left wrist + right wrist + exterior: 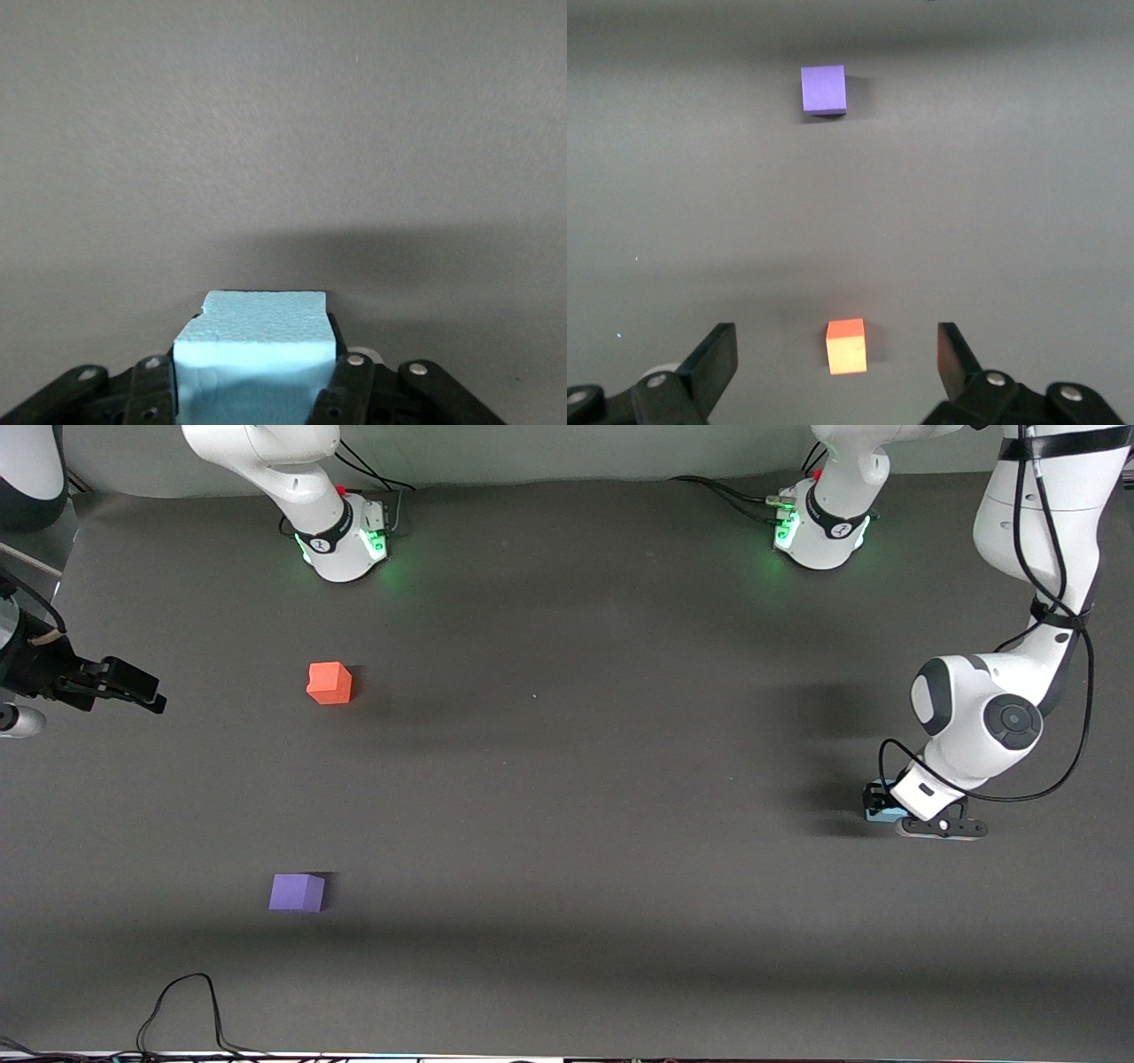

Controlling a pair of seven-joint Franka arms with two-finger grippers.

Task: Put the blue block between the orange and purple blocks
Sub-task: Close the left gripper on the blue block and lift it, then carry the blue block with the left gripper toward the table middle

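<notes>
- Down at the table, left gripper (252, 390) clenched on blue block (257, 341), toward the left arm's end.
- Right gripper (837, 359) spread wide, waiting, over orange block (330, 683).
- Purple block (297, 892) nearer the front camera than orange, well apart.

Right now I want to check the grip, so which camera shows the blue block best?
The left wrist view: the blue block fills the foreground, clamped between the left gripper fingers. The front view shows only a sliver of it under the left arm's hand. The right wrist view shows none of it.
</notes>
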